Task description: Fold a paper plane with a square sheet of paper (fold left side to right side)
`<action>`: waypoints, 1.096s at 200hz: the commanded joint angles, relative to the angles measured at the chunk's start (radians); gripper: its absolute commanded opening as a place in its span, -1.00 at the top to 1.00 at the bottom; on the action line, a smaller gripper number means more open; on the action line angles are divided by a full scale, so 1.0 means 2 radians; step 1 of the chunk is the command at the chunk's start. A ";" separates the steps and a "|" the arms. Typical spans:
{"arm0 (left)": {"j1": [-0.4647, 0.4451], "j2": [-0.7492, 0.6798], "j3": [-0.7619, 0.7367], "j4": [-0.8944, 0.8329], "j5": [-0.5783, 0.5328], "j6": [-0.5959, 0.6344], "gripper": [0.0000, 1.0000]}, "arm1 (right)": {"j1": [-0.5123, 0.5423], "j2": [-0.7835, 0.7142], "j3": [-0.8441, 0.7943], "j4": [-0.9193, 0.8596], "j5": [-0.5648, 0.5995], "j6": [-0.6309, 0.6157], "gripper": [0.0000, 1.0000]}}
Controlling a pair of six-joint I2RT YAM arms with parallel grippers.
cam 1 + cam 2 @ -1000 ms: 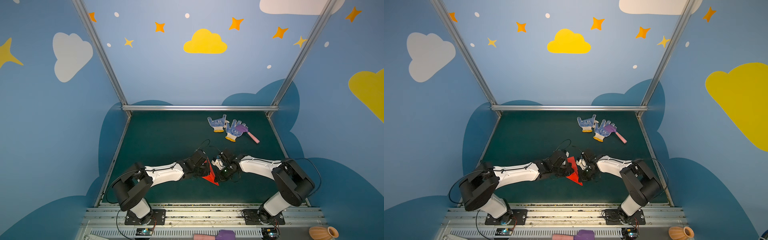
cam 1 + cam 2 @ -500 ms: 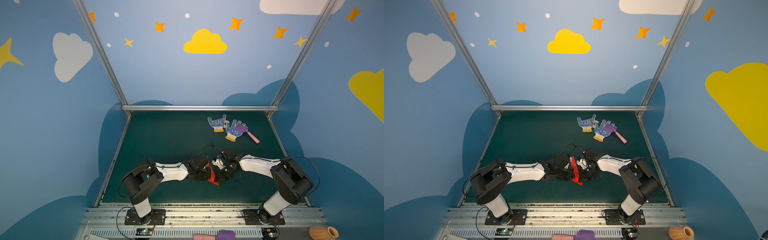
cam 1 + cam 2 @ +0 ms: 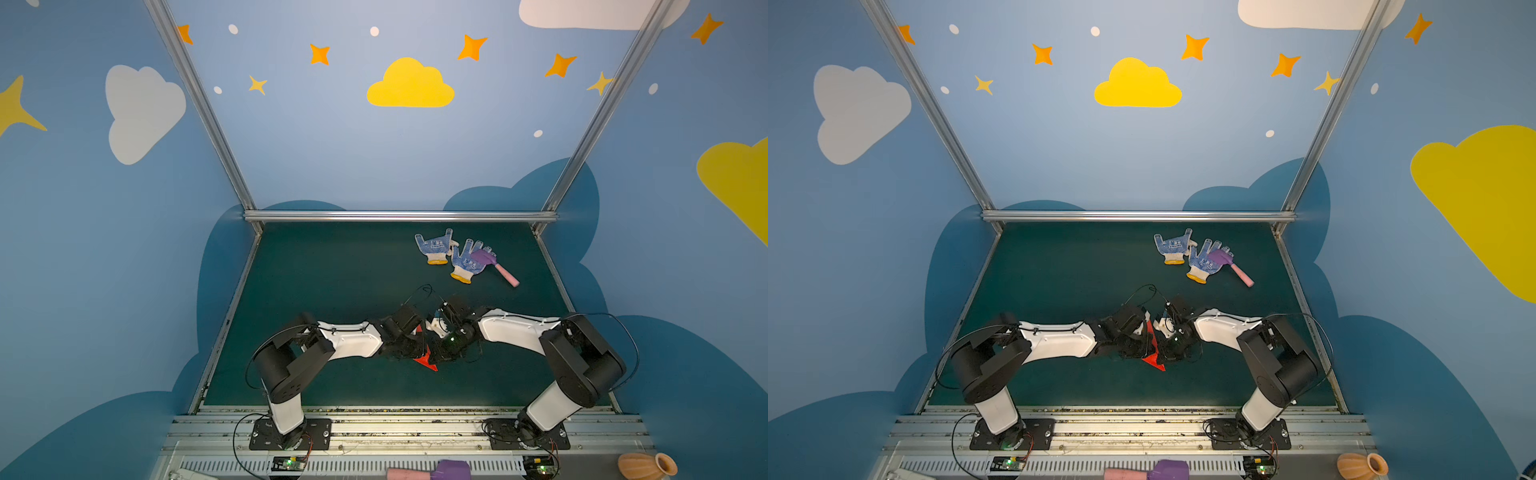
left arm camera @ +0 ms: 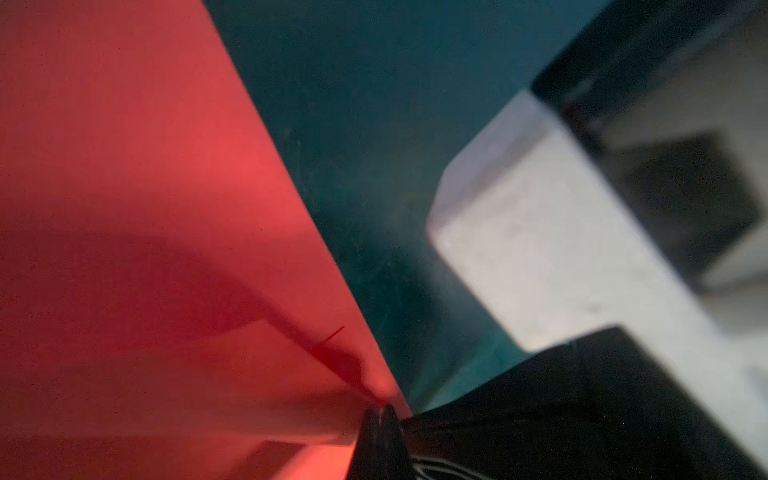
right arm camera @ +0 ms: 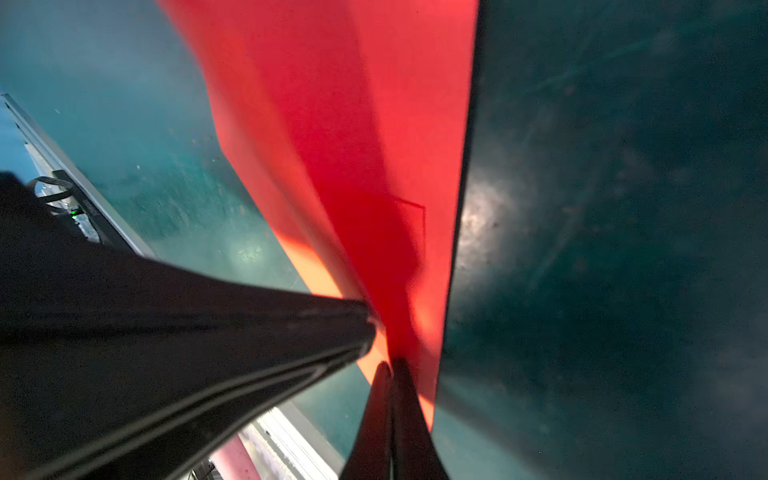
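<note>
Your left claw (image 4: 381, 413) and right claw (image 5: 392, 368) both clamp the paper (image 3: 426, 360)
You have it nearly on edge between them, over the mat (image 3: 332, 270)

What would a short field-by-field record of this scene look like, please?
Surface: dark green mat
Task item: red paper, held mostly upright between both grippers, one pointed corner toward the front
Left gripper: shut on the paper's edge
Right gripper: shut on the paper
Far right of mat: two dotted gloves, purple spatula partly on one glove
Fold stage: cannot tell
</note>
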 commanded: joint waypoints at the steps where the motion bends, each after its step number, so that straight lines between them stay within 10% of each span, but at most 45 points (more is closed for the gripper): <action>1: -0.002 0.006 0.010 -0.006 -0.008 0.012 0.93 | 0.011 0.033 -0.013 0.006 0.017 -0.005 1.00; 126: 0.002 0.038 0.009 -0.016 -0.024 0.018 0.93 | 0.009 0.017 -0.002 -0.008 0.015 -0.006 1.00; 185: 0.003 0.038 0.004 -0.015 -0.028 0.015 0.93 | 0.011 -0.069 0.003 -0.033 0.038 0.020 0.38; 219: 0.002 0.039 0.005 -0.016 -0.028 0.016 0.93 | 0.022 -0.084 0.003 -0.032 0.057 0.037 0.76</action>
